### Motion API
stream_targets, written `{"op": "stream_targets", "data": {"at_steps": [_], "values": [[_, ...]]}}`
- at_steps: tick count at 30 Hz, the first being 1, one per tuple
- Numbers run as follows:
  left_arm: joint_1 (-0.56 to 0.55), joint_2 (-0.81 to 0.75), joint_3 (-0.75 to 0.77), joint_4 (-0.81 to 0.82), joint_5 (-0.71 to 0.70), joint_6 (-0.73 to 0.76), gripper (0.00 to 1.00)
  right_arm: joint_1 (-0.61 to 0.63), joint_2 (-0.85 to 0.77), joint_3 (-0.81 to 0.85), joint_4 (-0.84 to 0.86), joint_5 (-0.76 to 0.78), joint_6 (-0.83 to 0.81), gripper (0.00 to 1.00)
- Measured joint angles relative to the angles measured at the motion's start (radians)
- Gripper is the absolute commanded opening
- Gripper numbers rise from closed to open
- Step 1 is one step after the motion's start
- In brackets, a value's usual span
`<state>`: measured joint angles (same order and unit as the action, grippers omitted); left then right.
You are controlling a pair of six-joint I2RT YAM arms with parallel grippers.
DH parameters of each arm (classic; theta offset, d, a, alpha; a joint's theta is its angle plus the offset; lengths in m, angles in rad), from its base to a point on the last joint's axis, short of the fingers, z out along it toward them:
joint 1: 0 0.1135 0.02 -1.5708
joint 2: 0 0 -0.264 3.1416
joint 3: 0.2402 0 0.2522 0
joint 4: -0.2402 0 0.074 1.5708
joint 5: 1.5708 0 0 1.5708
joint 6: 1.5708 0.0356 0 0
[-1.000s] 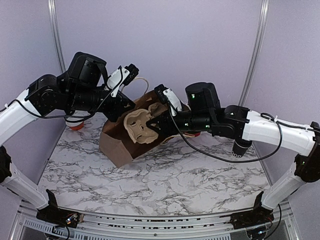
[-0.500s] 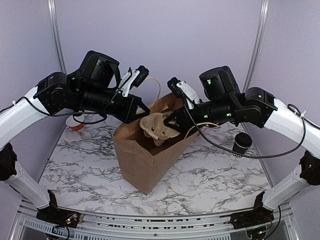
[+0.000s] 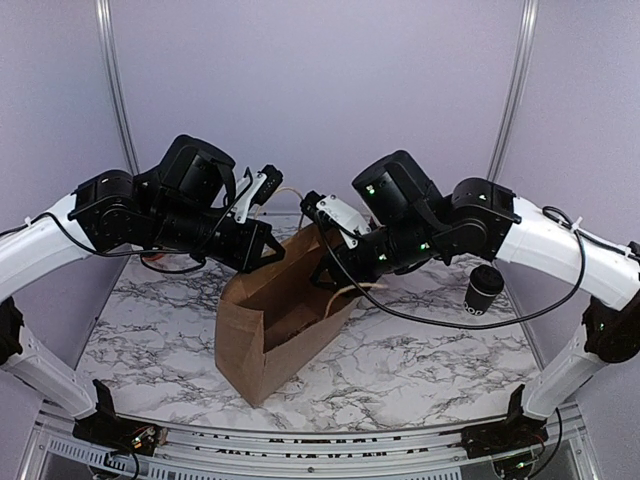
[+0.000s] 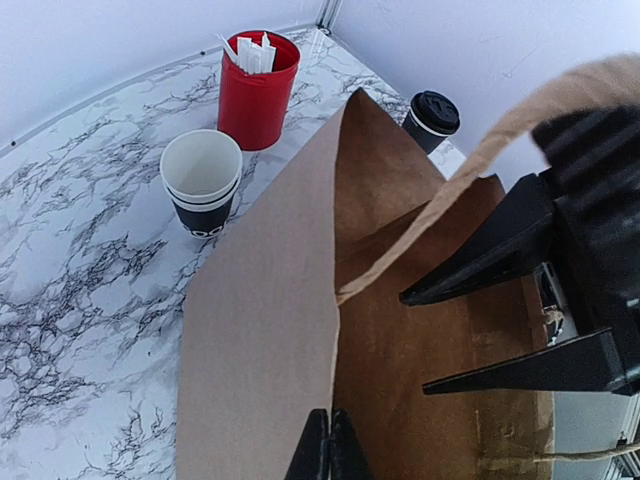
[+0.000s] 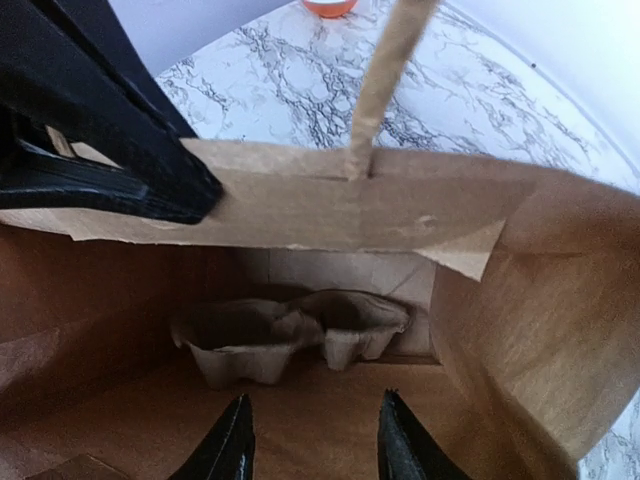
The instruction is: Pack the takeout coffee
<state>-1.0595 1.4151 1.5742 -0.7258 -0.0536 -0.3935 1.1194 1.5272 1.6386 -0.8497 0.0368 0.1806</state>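
The takeout coffee [image 3: 484, 289], a small black cup with a black lid, stands on the marble table at the right, apart from both arms; the left wrist view shows the takeout coffee [image 4: 432, 115] beyond the bag. A brown paper bag [image 3: 268, 340] stands open in the middle. My left gripper [image 3: 268, 250] is shut on the bag's rim [image 4: 330, 445]. My right gripper [image 5: 312, 440] is open just inside the bag's mouth, holding nothing. A pulp cup carrier [image 5: 290, 335] lies at the bottom of the bag.
A red cup of utensils [image 4: 257, 90] and a stack of lidless black cups [image 4: 202, 180] stand on the table behind the bag. The bag's paper handle [image 5: 385, 70] rises past the left gripper's fingers [image 5: 110, 150]. Walls close in the back.
The cup carrier has gone from the bag's mouth down to its bottom. The bag has been swung down from a tilt to upright. My right gripper now sits lower, in the bag's opening.
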Motion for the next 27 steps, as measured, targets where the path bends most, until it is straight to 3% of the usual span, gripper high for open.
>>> {"op": "stream_targets", "data": {"at_steps": [13,27], "values": [[0.021,-0.043,-0.041,0.02,-0.009,-0.011,0.0,0.0,0.043,0.099,0.013,0.02,0.001,0.42],[0.074,-0.125,-0.053,0.023,-0.073,-0.027,0.0,-0.008,0.008,0.153,0.06,0.143,0.01,0.48]]}}
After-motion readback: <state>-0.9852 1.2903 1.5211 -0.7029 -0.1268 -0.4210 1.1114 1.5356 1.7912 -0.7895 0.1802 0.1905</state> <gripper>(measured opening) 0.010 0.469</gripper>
